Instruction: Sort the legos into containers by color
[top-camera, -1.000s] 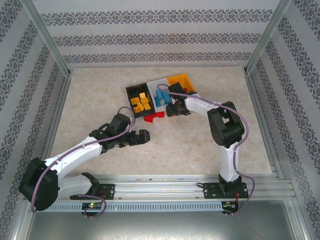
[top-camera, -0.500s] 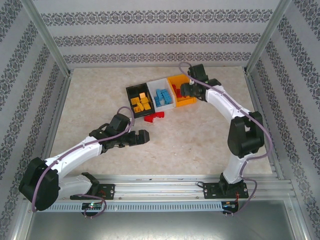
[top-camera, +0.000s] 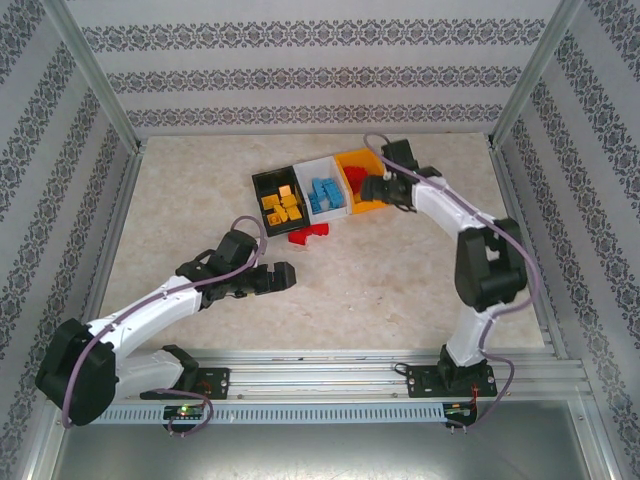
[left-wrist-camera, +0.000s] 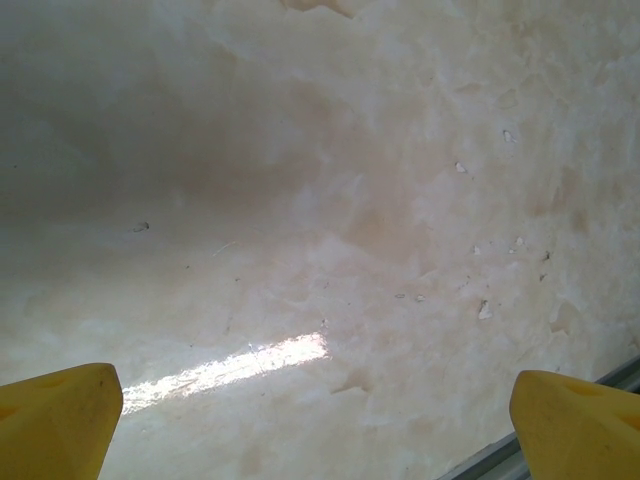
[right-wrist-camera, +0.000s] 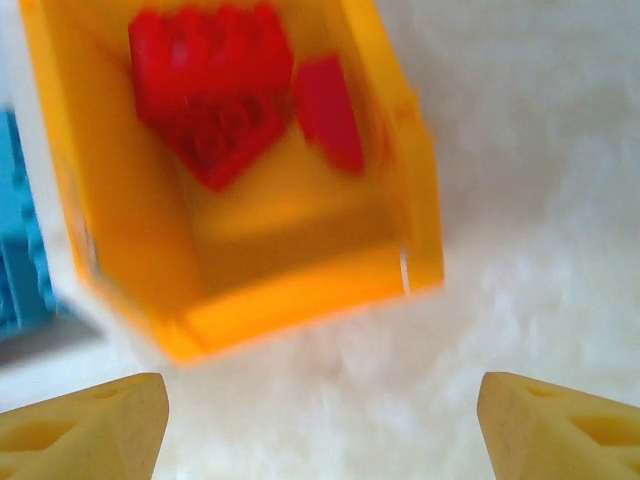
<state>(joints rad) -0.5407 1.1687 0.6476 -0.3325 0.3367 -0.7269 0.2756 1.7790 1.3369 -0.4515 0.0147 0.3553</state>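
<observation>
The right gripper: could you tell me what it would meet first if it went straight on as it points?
Most likely the near wall of the orange-yellow bin, or the table just short of it; depth is unclear.

I read no text, label, brand, number or sign in any view. Wall pattern (top-camera: 300, 35) ornamental only, no lettering legible.

You see the left gripper (left-wrist-camera: 318, 432) spread wide; its yellow fingertips (left-wrist-camera: 55, 415) sit in the lower corners; marbled table (left-wrist-camera: 300, 200) lies beyond
</observation>
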